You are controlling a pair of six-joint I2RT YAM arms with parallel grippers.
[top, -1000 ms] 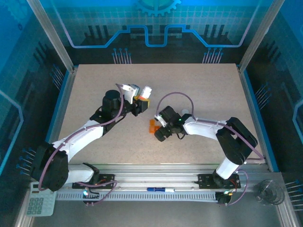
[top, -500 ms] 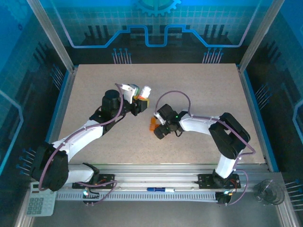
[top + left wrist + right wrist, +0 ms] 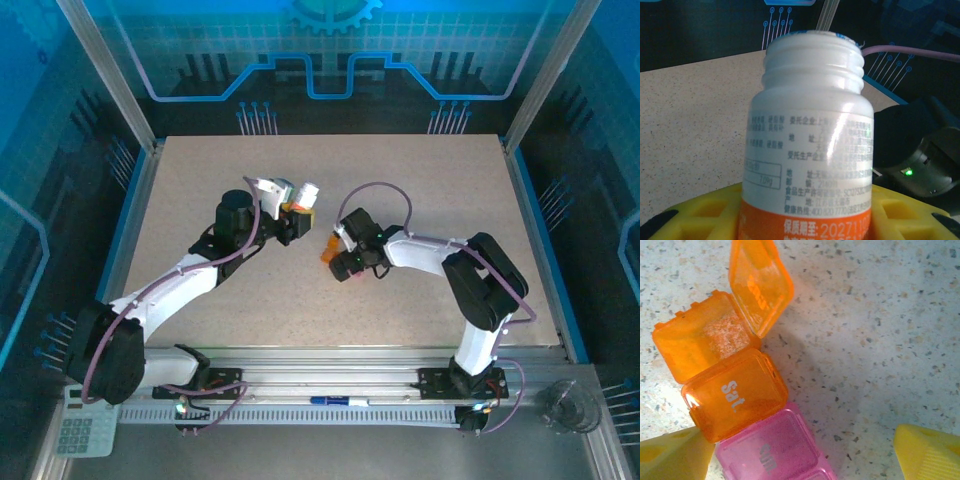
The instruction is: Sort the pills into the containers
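The containers [image 3: 735, 392] are a strip of joined boxes lying on the speckled table. One orange box is open with its lid [image 3: 760, 282] flipped up, beside it is a closed orange box marked "Sat", and then come pink ones [image 3: 770, 450]. No pills are in view. My right gripper [image 3: 802, 455] hangs open over the strip. Its left fingertip [image 3: 675, 455] is against the "Sat" box and its right fingertip [image 3: 930, 452] stands well clear. From above, the right gripper [image 3: 337, 256] covers most of the containers [image 3: 326, 251]. My left gripper [image 3: 296, 208] is shut on an uncapped white bottle [image 3: 812, 135].
The white bottle [image 3: 306, 192] is held upright left of the strip, close to the right wrist. Aluminium frame posts and blue walls border the table [image 3: 420, 170]. A pen [image 3: 335, 401] lies on the front rail by the arm bases.
The right gripper has moved a little toward the back of the table, and the orange end of the strip sits slightly farther back with it. The left arm and bottle have not moved.
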